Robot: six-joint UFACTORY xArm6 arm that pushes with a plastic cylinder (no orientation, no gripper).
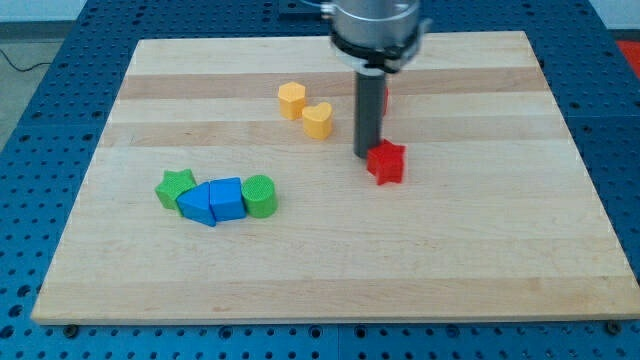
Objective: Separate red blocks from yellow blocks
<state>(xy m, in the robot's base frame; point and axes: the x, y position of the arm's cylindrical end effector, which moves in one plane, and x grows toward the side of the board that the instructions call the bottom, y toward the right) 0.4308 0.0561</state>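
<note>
My tip (364, 154) has no claw to open; it touches the red star block (386, 162), mid-board toward the right edge, to keep it away from the yellow hexagon block (291, 100) and yellow heart block (318, 120) nearer the top edge.
</note>
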